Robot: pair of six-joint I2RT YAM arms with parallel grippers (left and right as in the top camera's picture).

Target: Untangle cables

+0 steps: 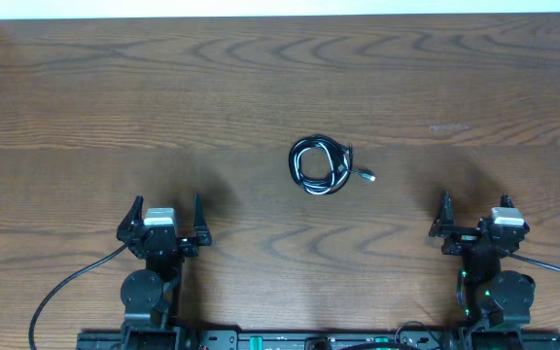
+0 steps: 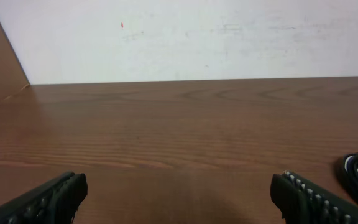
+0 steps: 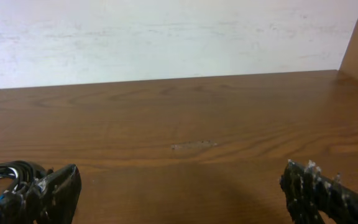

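1. The cables [image 1: 319, 167] lie in a small tangled coil of black and whitish cord near the middle of the brown wooden table [image 1: 261, 78].
2. One silver plug [image 1: 366, 176] sticks out at the coil's right side.
3. The left tool [image 1: 166, 202] sits at the near edge with its jaws spread wide, holding nothing, well apart from the coil.
4. The right tool [image 1: 475, 204] does likewise on the other side.

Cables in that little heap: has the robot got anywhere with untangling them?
Done: nothing visible. The cables lie in one tight coiled bundle on the table, a silver plug poking out. In hand: nothing; the left claw and right claw are both open, empty and well apart from the bundle. Left: everything, from reaching and gripping a cord to pulling the loops apart.
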